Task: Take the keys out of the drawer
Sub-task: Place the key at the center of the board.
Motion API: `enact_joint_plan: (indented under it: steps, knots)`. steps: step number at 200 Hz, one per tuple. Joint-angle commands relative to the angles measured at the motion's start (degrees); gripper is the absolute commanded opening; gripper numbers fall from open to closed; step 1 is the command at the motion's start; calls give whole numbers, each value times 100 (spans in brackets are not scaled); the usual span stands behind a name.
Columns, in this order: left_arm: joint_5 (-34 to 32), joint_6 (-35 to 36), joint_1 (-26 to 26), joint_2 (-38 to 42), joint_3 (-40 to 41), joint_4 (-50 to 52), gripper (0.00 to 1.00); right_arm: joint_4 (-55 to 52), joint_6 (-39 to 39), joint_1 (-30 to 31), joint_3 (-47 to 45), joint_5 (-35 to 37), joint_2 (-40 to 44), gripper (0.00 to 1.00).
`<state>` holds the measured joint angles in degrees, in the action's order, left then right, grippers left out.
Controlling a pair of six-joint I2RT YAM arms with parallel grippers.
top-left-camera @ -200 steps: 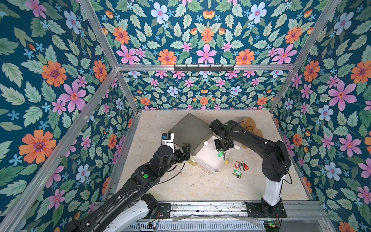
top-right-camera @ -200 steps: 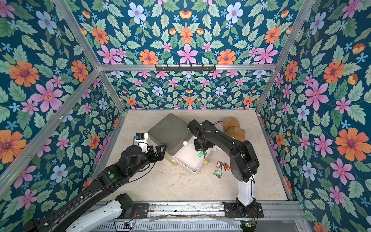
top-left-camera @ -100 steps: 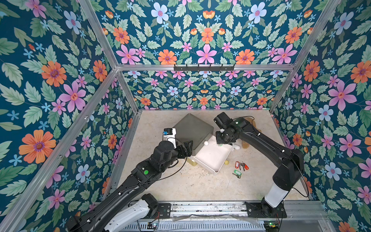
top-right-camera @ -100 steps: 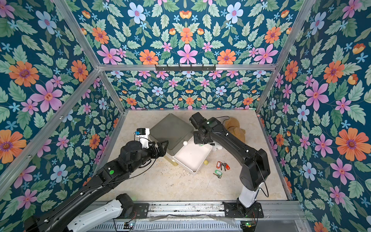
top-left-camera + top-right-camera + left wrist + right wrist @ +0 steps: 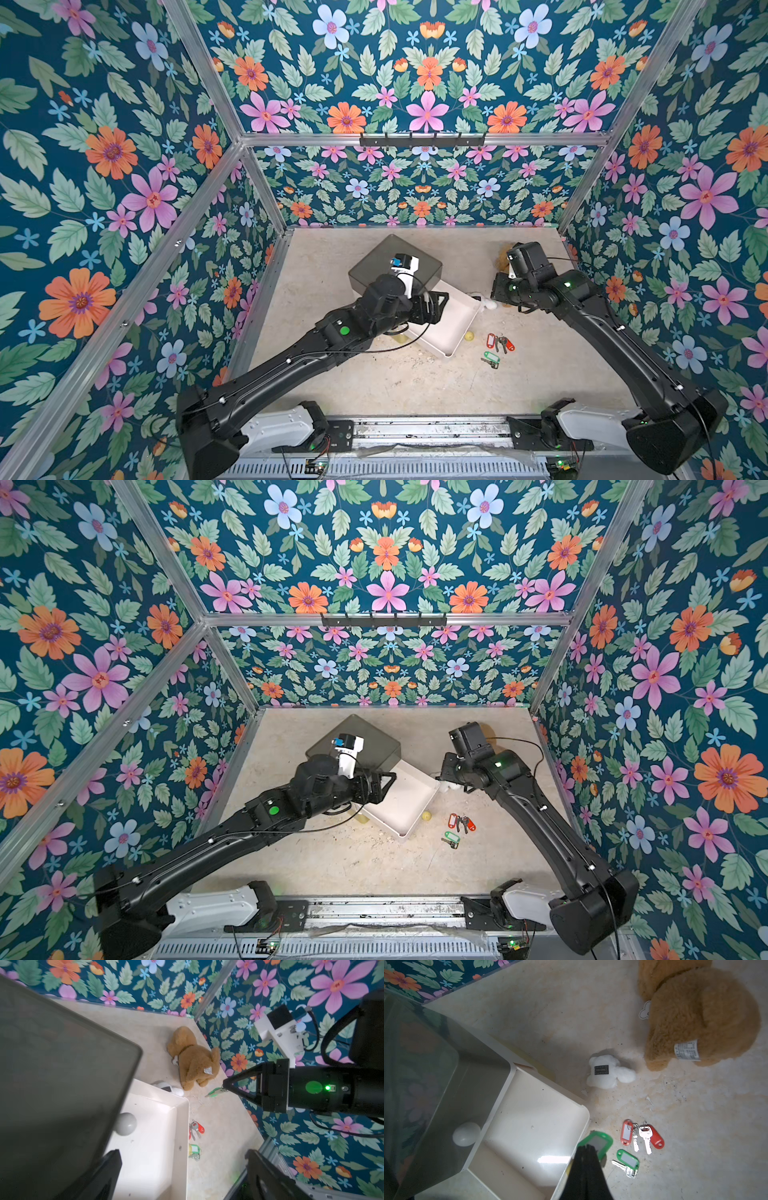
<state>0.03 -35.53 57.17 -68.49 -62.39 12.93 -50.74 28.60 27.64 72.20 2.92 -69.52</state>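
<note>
Keys (image 5: 644,1140) – two red-tagged, one green – lie on the table (image 5: 695,1105) beside the drawer (image 5: 529,1122), apparently the drop spot, while the right gripper (image 5: 586,1148) pinches another green-tagged key (image 5: 600,1141) near its rim – the left gripper (image 5: 439,307) hovers, jaws spread.

Keys in view: 4. Red keys (image 5: 644,1131): 2. Green: 2, i.e. loose green key (image 5: 627,1160) and held green key (image 5: 596,1142). Plush toys: 2, i.e. brown plush (image 5: 695,1018) and white plush (image 5: 604,1074). Drawer (image 5: 542,1118): 1. Grey box (image 5: 436,1064): 1. Knob (image 5: 466,1134): 1. Yellow nubs (image 5: 468,336) by the drawer: 2, in both top views. Arms: 2, i.e. left arm (image 5: 291,365) and right arm (image 5: 615,332).
</note>
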Motion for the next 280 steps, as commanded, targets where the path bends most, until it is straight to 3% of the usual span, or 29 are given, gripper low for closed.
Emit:
enact_joint_plan:
  steps: [1, 58, 138, 207, 280]
  knots:
    - [33, 168, 249, -391, -198, -217, 99, -230, -73, -263, -307, -68, 343, 0]
    - [246, -2, 552, -1089, -266, -655, 99, -288, 327, -433, -1792, -358, 1261, 0]
    - [170, -59, 667, -994, -80, -625, 100, 495, 924, -428, -3696, -1177, 1957, 0]
    - [67, -112, 680, -887, 25, -634, 99, 774, 949, -426, -4148, -1243, 1848, 0]
    - [-82, -78, 681, -846, -45, -502, 99, 592, 1107, -539, -4083, -708, 1696, 0]
